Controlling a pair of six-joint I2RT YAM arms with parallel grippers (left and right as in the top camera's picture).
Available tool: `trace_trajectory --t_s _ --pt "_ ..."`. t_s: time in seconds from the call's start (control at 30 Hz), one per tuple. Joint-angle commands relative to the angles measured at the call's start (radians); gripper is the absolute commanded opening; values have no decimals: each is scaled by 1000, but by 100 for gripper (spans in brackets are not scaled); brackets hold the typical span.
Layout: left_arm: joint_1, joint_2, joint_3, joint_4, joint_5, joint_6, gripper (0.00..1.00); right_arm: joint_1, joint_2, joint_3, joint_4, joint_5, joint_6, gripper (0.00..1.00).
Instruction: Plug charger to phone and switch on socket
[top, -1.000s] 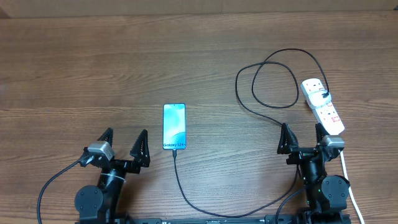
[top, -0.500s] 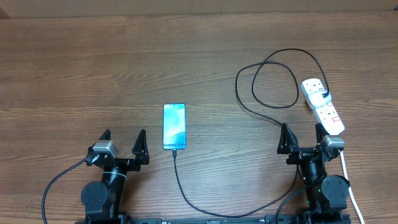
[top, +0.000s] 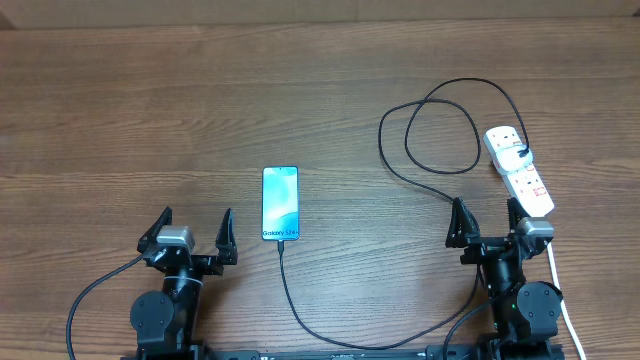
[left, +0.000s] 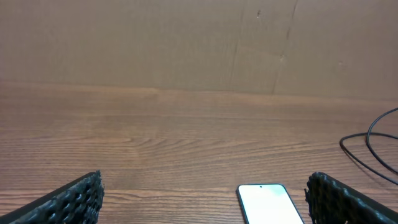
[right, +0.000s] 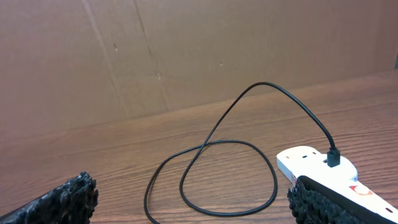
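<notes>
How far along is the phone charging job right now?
Looks done: the charger joins the phone at its near end and is plugged into the socket. In hand: nothing; left gripper and right gripper are open and empty. Left: possibly switching it on; too small to read.

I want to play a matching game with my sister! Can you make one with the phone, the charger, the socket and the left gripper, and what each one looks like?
Things:
1. phone
2. charger
3. socket
4. left gripper

Looks:
A. white with red switches
B. open, holding nothing
C. light blue screen
D. thin, black and looped

Pairs: 1-C, 2-D, 3-A, 4-B
</notes>
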Motion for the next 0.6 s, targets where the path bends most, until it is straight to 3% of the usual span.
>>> trace_trajectory --t_s 0.0,0.57 --pt "-4 -8 -4 -7 -13 30 100 -2 -11 -11 2 -1 -5 100" --pt "32 -8 -4 -3 -13 3 100 -2 -11 -11 2 -1 -5 100"
